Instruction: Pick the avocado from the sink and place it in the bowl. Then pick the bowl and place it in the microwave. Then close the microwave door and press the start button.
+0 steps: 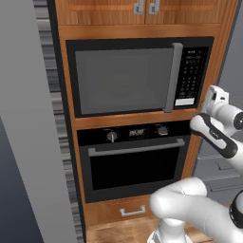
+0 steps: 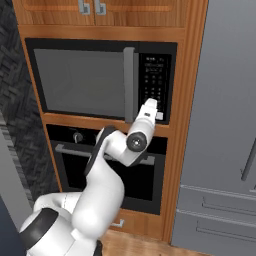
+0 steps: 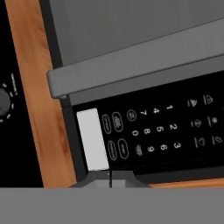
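The microwave (image 1: 137, 76) is set directly above the oven (image 1: 135, 161). The keypad panel (image 1: 190, 76) is found at 3 o'clock of the microwave door (image 1: 123, 80), and the refrigerator (image 2: 225, 125) further toward 3 o'clock.

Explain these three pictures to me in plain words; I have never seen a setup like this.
This is a simulated kitchen with a white robot arm on a driving base. Two pictures come from cameras behind the arm, to its left and right. Both show the microwave with the microwave door closed, a black oven beneath and a grey fridge beside. The third comes from a rolled camera on the hand: the gripper, fingers together, holding nothing, sits close to the keypad, by its white button.
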Tool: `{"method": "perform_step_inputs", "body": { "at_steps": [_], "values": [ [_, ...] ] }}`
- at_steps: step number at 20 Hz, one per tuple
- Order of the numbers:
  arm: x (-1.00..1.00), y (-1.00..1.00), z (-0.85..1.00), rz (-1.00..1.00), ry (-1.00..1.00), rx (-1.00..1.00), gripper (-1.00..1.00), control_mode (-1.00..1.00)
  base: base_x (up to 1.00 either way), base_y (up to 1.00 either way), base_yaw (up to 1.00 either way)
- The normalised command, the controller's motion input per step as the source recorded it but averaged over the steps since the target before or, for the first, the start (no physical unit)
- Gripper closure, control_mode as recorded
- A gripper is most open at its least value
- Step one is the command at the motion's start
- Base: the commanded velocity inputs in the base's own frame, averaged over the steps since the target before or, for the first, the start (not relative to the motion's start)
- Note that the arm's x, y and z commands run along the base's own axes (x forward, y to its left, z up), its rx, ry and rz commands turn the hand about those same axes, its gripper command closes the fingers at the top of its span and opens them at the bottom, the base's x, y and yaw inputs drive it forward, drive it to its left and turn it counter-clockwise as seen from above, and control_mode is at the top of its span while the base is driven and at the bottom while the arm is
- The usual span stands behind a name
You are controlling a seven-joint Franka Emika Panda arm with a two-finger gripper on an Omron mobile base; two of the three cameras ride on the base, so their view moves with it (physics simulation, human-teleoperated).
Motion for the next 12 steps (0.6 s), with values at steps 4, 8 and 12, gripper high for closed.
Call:
{"method": "perform_step_inputs", "body": {
  "at_steps": [4,8,12],
  "values": [
    [0.37,0.00,0.00,0.00,0.00,0.00,1.00,-1.00,0.00,0.00,0.00],
    [0.43,-0.15,-0.06,0.00,0.00,0.03,1.00,-1.00,0.00,0.00,0.00],
    [0.61,-0.09,-0.19,0.00,0.00,0.02,1.00,-1.00,0.00,0.00,0.00]
  ]
}}
